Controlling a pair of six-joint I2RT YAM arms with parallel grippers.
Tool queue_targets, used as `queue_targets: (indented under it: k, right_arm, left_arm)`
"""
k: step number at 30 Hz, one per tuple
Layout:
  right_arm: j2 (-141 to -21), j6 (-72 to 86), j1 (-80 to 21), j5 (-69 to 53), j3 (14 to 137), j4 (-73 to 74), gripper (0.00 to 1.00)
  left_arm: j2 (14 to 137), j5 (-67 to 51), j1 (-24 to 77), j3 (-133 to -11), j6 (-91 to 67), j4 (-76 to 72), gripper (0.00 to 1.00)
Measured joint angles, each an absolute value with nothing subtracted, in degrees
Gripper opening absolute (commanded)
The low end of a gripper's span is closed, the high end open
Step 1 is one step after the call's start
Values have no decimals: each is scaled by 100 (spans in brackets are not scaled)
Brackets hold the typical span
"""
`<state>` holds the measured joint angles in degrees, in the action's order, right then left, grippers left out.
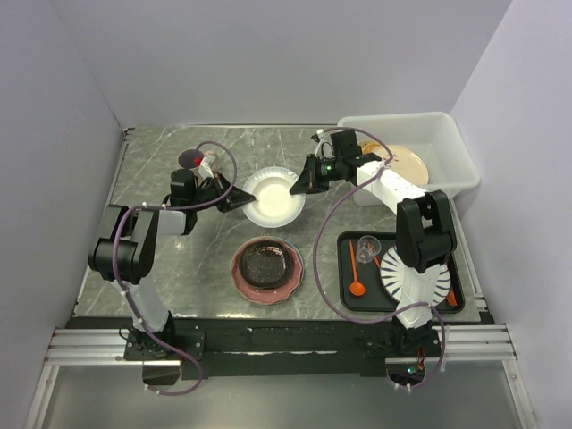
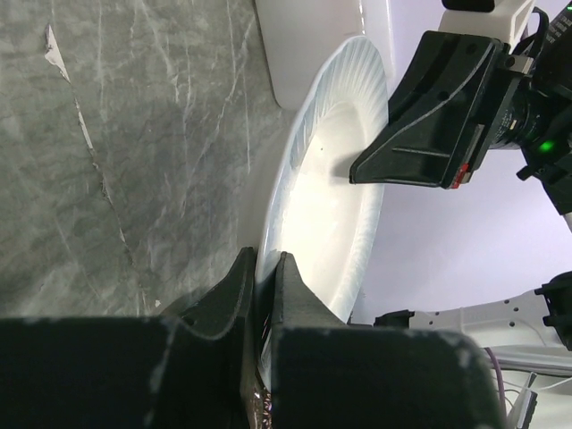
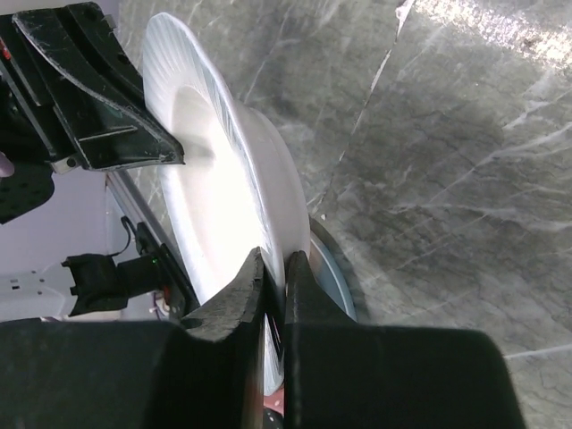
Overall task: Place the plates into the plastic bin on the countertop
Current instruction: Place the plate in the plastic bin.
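Note:
A plain white plate (image 1: 274, 198) hangs above the countertop (image 1: 161, 170), held between both grippers. My left gripper (image 1: 241, 198) is shut on its left rim; the left wrist view shows the jaws (image 2: 264, 277) pinching the plate's edge (image 2: 331, 188). My right gripper (image 1: 298, 187) is shut on its right rim, and the right wrist view shows the same pinch (image 3: 275, 273) on the plate (image 3: 206, 179). The plastic bin (image 1: 447, 134) stands at the back right with an orange plate (image 1: 407, 166) inside. A black speckled plate (image 1: 265, 264) lies on a pink floral plate (image 1: 241, 279) at front centre.
A black tray (image 1: 347, 295) at the front right holds a white plate with black stripes (image 1: 420, 279), a clear glass (image 1: 366, 247) and an orange spoon (image 1: 357, 284). A small dark and red object (image 1: 190, 159) sits at the back left. Walls enclose the countertop.

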<state>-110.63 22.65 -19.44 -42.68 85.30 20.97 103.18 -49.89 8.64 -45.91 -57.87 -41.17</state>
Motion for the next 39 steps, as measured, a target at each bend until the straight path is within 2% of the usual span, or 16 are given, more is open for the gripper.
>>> queue_targets:
  k: [5, 8, 11, 12, 14, 15, 17, 18, 21, 25, 39]
  right_arm:
    - [-11063, 2265, -1949, -4268, 8523, 2058, 0]
    - [-11063, 2270, -1953, -4283, 8517, 2056, 0]
    - [-11063, 2285, -1953, -4309, 8512, 2018, 0]
    - [-11063, 2287, -1953, -4296, 8512, 2005, 0]
    - [-11063, 2290, -1964, -4257, 8512, 2010, 0]
    - [-11063, 2290, -1975, -4195, 8510, 2027, 0]
    - [-11063, 2287, -1975, -4117, 8508, 2058, 0]
    - [-11063, 2290, -1975, -4097, 8508, 2060, 0]
    - [-11063, 2290, -1975, -4042, 8508, 2064, 0]
    - [-11063, 2292, -1975, -4010, 8508, 2062, 0]
    - [-11063, 2305, -1973, -3942, 8514, 2084, 0]
  left_arm:
    - [10243, -4934, 867, -4589, -5693, -3983, 1]
    - [10193, -4908, 871, -4589, -5621, -3883, 8]
    - [10110, -4836, 875, -4589, -5507, -3763, 25]
    - [10077, -4781, 886, -4589, -5413, -3691, 35]
    - [10003, -4678, 895, -4589, -5245, -3524, 46]
    - [9966, -4661, 895, -4589, -5181, -3476, 55]
    - [9883, -4606, 897, -4591, -5068, -3406, 64]
    - [9839, -4574, 899, -4593, -5026, -3376, 75]
    - [9745, -4482, 899, -4593, -4928, -3288, 88]
    - [9633, -4359, 899, -4593, -4829, -3148, 99]
    - [9568, -4156, 899, -4591, -4722, -2919, 99]
